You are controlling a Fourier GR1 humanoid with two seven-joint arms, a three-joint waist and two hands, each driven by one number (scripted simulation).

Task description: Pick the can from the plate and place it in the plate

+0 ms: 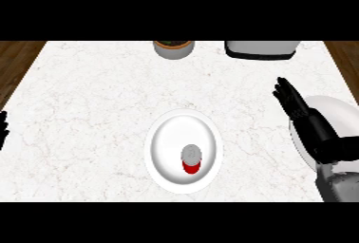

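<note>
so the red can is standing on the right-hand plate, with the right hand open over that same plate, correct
Not quite. In the head view the can stands on the middle plate, not on the right-hand plate. The rest holds: the right hand is open over the right-hand plate.

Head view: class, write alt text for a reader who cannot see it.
A red can stands on the central white plate. The robot's right hand, fingers straight, shows over a second white plate at the right edge, apart from the can.
</note>
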